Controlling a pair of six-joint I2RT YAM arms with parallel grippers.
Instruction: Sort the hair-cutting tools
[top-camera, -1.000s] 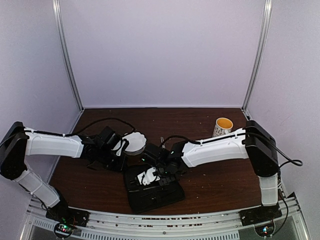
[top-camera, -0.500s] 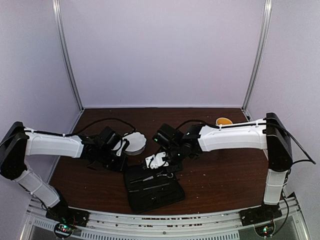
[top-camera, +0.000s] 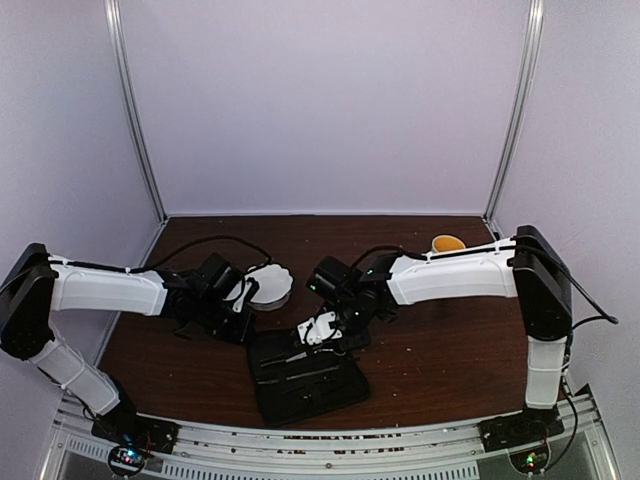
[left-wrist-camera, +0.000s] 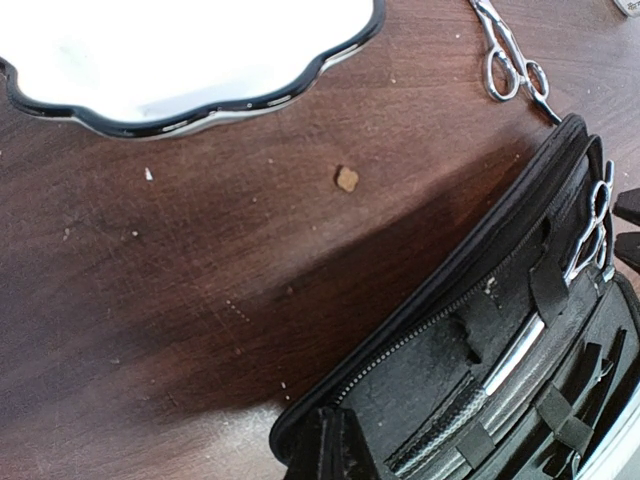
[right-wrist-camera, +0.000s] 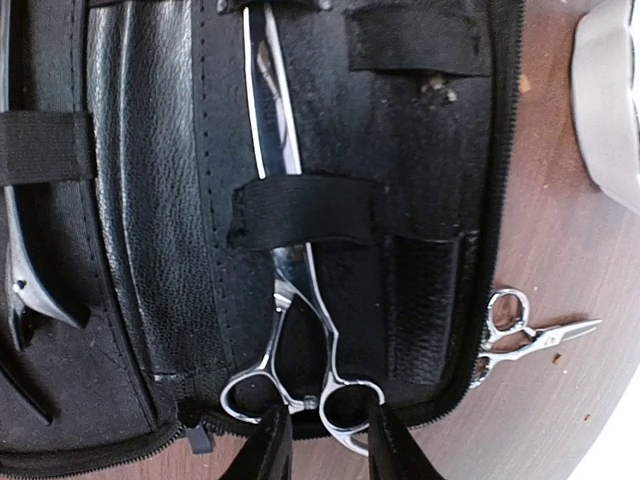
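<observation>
Step in hand: I judge I am seating one pair of scissors (right-wrist-camera: 290, 300) in the open black case (right-wrist-camera: 150, 200). Its blades are under the strap (right-wrist-camera: 300, 210) and its rings are at the zip edge.
Right gripper (right-wrist-camera: 327, 437): released. The fingers stand apart on each side of one ring, and I see no pinch on it.
Left gripper (left-wrist-camera: 325, 450): clenched tight at the left edge of the case. I cannot tell whether fabric is caught between the tips.
Other scissors (right-wrist-camera: 525, 335): loose on the table (left-wrist-camera: 150, 300), just past the far edge of the case and right of the white bowl (left-wrist-camera: 180, 50).
How to do it well: I should back the right fingers straight off without hooking the ring, so the blades do not slide out of the strap. I should keep the left side steady on the case. Only after that should I go to the loose pair.
Risk: the rings overhang the zip, so a small touch can pull them out.
Change from a second ago: the right arm has lifted and swung farther back. It now partly hides the cup (top-camera: 447, 243). Its gripper has come off the middle of the case to the far edge. The left arm has not moved.
</observation>
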